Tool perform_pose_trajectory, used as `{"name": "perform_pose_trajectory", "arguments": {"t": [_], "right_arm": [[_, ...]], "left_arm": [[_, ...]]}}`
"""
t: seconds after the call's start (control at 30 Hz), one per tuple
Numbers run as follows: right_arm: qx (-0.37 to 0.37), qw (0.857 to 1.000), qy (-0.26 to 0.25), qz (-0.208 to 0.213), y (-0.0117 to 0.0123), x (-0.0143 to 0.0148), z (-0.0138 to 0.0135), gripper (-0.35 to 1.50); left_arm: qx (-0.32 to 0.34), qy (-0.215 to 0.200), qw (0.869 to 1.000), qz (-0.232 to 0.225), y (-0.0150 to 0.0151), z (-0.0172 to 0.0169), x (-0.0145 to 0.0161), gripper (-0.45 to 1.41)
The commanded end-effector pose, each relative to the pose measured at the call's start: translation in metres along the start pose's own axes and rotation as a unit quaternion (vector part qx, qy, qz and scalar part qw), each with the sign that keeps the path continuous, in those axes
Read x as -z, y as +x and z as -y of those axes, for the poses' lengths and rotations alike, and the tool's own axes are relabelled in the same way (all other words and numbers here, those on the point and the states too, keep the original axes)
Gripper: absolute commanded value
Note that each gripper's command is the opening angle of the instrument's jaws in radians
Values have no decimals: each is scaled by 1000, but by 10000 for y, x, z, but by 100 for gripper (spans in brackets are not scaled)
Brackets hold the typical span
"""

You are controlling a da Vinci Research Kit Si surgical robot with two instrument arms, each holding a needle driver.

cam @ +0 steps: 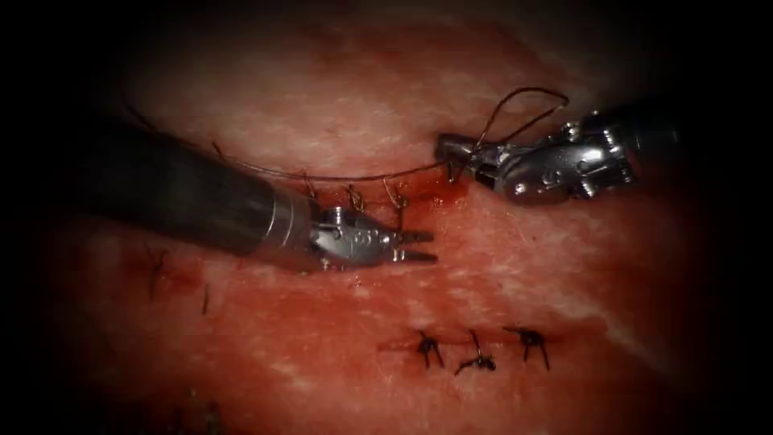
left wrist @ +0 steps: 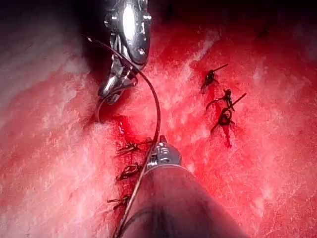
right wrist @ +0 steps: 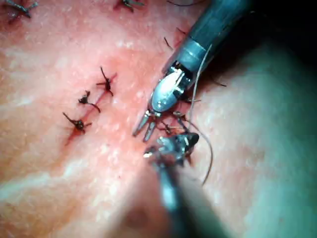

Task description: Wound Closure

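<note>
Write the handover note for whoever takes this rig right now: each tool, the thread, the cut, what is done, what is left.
Left tool: jaws open, holding nothing, just below the cut.
Right tool: jaws shut on the thread at the cut's right end.
Thread: runs left along the cut; a loop arcs above the right tool.
Needle: cannot tell where it is.
Done: three stitches across the cut; three knotted stitches on a lower cut.
Left: right end, wet with red fluid, appears unstitched.

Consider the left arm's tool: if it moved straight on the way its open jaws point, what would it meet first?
The left tool points toward the picture's right, jaws open and empty. Ahead lies bare tissue; the right tool, holding thread, sits above that line. The way looks free, though depth is unclear.
</note>
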Motion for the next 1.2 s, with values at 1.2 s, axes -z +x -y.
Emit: {"name": "perform_pose_trajectory", "arguments": {"t": [1.2], "right_arm": [[-201,979,20,40,-27,-18,-15,-35]], "left_arm": [[4,-4,1000,0,1,3,-9,-4]]}}
